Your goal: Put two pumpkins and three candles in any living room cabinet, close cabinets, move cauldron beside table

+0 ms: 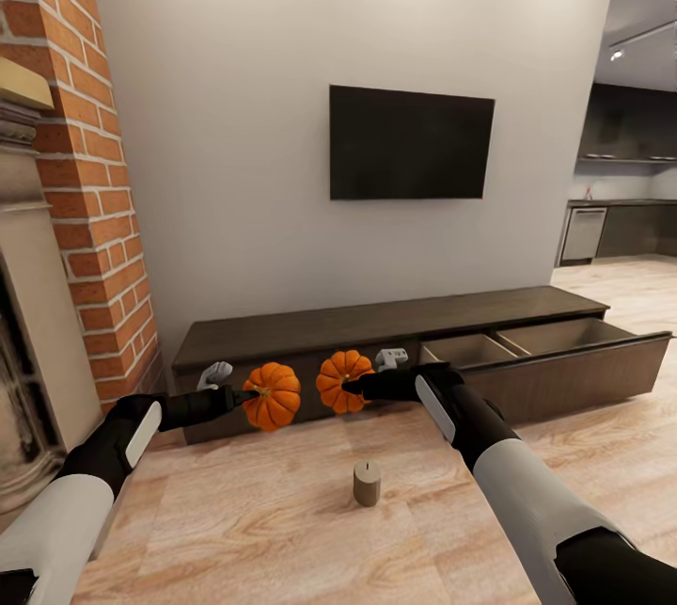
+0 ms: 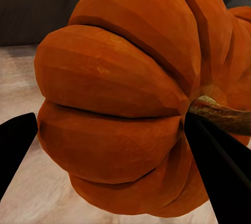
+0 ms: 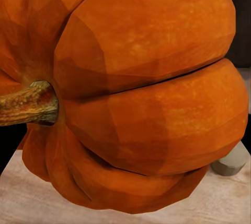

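From the head view, your left hand [image 1: 246,395] is closed on a pumpkin [image 1: 274,395], held up in the air in front of the long dark cabinet [image 1: 376,327]. Your right hand [image 1: 350,388] grips the second pumpkin [image 1: 342,380] just beside the first, the two fruits near each other but apart. Both hang in front of the cabinet's closed left part. At the cabinet's right end a wide drawer [image 1: 564,356] stands pulled out, with two compartments showing. One candle [image 1: 367,483] stands upright on the wooden floor [image 1: 282,511] between your arms, nearer to you than the pumpkins. A dark television [image 1: 410,143] hangs on the wall above the cabinet, and a brick fireplace [image 1: 66,210] rises at the left.

In the left wrist view, the pumpkin [image 2: 120,104] sits between your two dark fingers [image 2: 219,166], its brown stem [image 2: 225,117] pointing sideways beside one of them. The cabinet front [image 2: 36,10] is dark behind it.

In the right wrist view, the other pumpkin [image 3: 141,93] is close to the camera, stem [image 3: 29,104] sideways; the fingers themselves are not clear here. A candle [image 3: 230,162] peeks out from behind it, on the floor [image 3: 104,208].
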Robot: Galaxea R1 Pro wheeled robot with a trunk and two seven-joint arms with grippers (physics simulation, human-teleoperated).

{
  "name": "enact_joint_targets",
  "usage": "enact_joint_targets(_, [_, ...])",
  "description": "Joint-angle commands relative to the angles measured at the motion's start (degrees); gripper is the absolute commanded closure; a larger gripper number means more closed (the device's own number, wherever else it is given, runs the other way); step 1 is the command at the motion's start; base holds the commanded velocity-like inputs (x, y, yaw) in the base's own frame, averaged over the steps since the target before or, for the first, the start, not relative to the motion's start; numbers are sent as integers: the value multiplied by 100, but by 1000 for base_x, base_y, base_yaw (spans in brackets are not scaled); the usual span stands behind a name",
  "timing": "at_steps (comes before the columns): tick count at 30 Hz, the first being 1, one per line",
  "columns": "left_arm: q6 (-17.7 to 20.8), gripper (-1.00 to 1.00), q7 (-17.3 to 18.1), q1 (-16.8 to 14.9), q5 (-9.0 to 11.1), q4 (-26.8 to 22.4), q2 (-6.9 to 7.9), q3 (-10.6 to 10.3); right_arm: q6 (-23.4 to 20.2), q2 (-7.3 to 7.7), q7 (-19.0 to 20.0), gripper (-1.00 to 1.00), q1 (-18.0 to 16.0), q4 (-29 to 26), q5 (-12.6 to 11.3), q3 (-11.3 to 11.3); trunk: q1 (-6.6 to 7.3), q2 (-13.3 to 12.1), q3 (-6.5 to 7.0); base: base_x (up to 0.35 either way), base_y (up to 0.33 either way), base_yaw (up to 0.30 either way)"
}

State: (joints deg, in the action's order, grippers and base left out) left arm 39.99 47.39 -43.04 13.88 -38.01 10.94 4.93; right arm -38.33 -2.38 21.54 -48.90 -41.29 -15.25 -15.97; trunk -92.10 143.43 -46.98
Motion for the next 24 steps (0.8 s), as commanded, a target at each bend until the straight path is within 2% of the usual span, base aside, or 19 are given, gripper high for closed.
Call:
enact_joint_targets(1, [27,100,-2,-3,10,-2,-1,8,-27,1,0,100,-4,-4,-4,-3,4,1,7,0,0,0])
enact_joint_targets(11, [27,100,-9,-3,10,-2,0,8,-34,1,-19,100,-4,19,-4,3,29,-12,136,0,0,0])
enact_joint_targets(16, [27,100,-7,-3,10,-1,-4,8,-35,-1,-228,100,-6,24,-12,-2,42,-19,201,0,0,0])
enact_joint_targets(24, [28,100,-6,-3,10,-1,-1,8,-35,-5,-246,100,-5,24,-13,-3,218,-339,271,0,0,0])
